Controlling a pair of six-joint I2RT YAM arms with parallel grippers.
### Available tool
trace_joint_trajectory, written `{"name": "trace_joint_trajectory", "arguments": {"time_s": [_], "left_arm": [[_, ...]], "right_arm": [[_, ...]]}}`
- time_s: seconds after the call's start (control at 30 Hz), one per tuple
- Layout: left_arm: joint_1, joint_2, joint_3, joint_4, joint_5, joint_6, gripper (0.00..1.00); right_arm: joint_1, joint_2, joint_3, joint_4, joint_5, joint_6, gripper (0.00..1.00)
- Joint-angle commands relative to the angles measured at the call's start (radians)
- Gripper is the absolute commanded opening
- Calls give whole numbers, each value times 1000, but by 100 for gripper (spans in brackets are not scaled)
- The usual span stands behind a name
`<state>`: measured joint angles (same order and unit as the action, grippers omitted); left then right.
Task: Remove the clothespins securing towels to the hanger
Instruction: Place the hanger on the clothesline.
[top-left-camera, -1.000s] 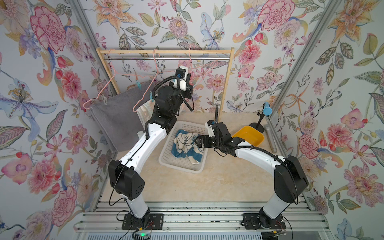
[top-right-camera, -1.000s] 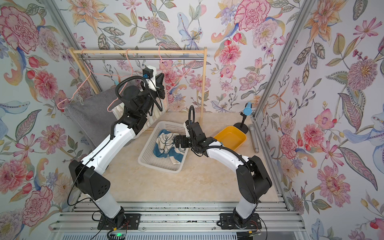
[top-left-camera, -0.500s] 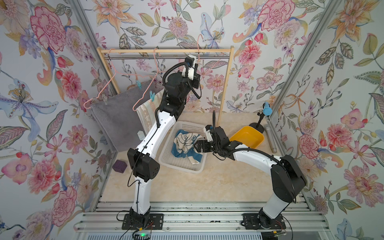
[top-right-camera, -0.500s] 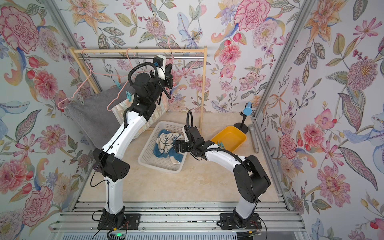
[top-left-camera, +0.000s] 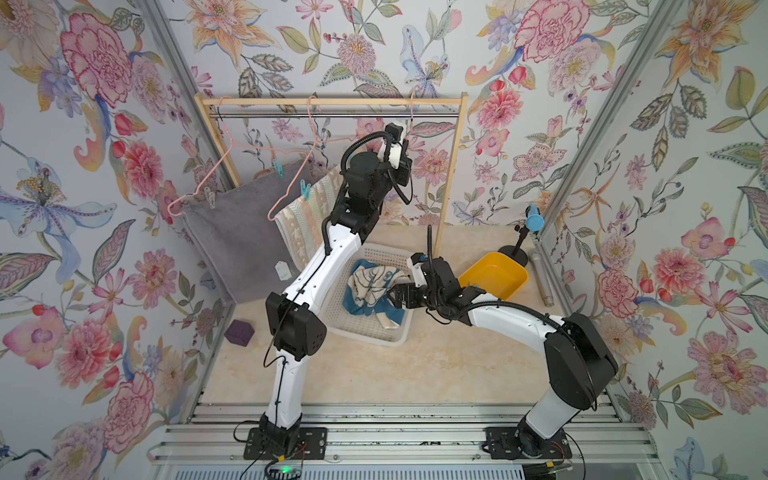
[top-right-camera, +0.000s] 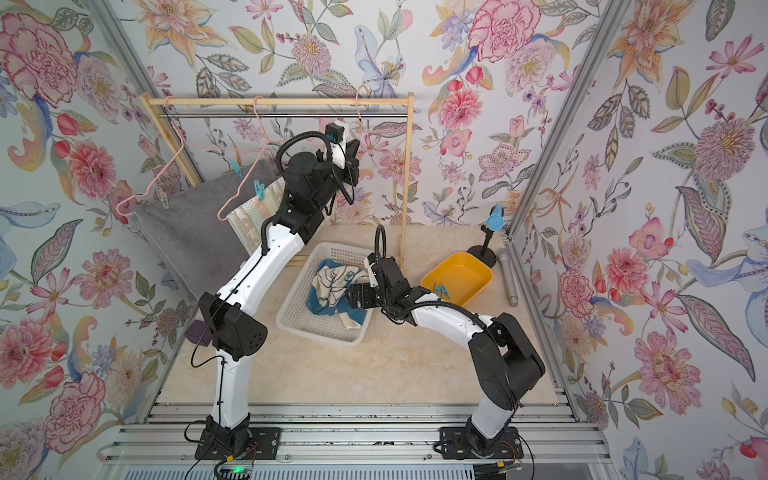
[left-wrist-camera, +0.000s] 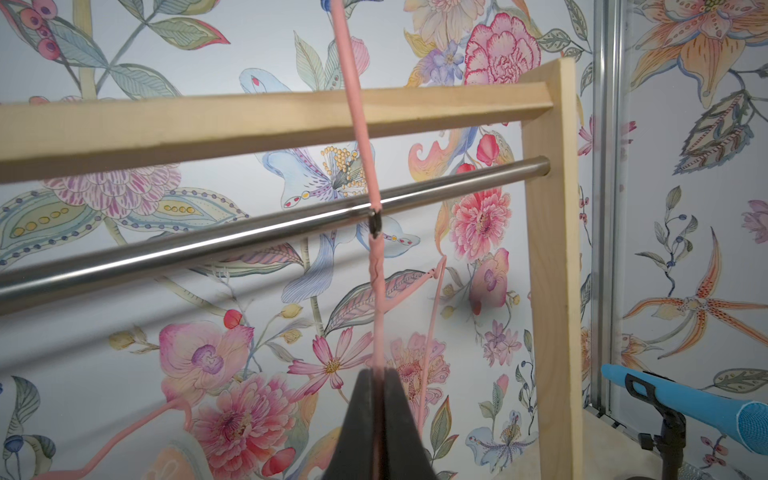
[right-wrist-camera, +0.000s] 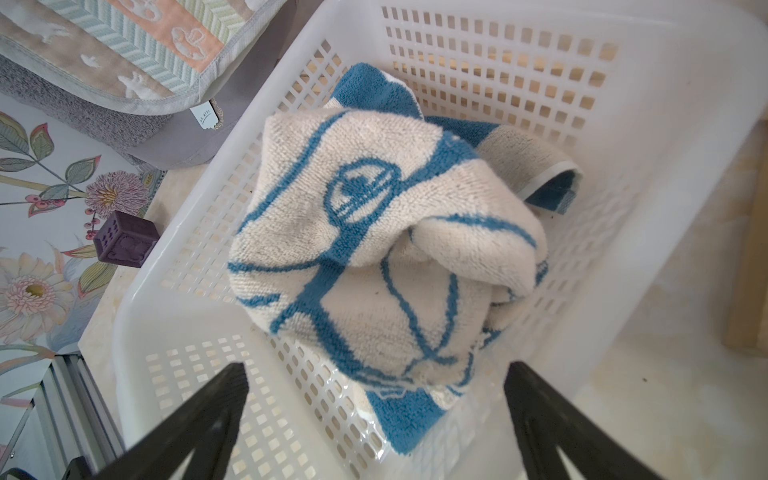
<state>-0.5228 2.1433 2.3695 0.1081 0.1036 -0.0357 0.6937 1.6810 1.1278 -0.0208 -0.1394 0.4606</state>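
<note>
The left end effector (left-wrist-camera: 376, 374) is clenched on the wire of a bare pink hanger (left-wrist-camera: 376, 270), just below where its hook crosses the steel rail (left-wrist-camera: 208, 245) at 12 o'clock of the surface (top-left-camera: 374, 374). The right end effector (right-wrist-camera: 376, 370) is released, jaws wide, just above the blue-and-white towel (right-wrist-camera: 374, 232) bunched in the white basket (right-wrist-camera: 623, 124) at the centre. That hanger looks finished with, so the sound move is to let it go gently, hook seated on the rail so it cannot swing off, then carry the left arm toward 10 o'clock. There a teal clothespin (top-left-camera: 305, 190) holds the striped towel (top-left-camera: 299, 224), and a second teal clothespin (top-left-camera: 277, 168) and a pale clothespin (top-left-camera: 210, 200) hold the grey towel (top-left-camera: 237, 232). Pinch each at its tail ends, with the right arm under the cloth to catch it. In the way are the wooden post (left-wrist-camera: 548, 249) at 1 o'clock and the basket rim. At 2 o'clock sit a yellow bin (top-left-camera: 498, 270) holding teal pins (top-right-camera: 442, 289) and a blue microphone (top-left-camera: 534, 220). A purple block (top-left-camera: 240, 332) lies at 8 o'clock.
</note>
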Motion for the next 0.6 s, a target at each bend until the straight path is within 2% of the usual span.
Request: {"name": "trace_joint_trajectory", "arguments": {"time_s": [0.0, 0.57], "left_arm": [[-35, 26, 8, 24, -2, 32, 0], [-88, 98, 102, -18, -20, 48, 1]], "right_arm": [[3, -29, -37, -34, 1, 21, 100], [4, -85, -91, -26, 12, 18, 100]]}}
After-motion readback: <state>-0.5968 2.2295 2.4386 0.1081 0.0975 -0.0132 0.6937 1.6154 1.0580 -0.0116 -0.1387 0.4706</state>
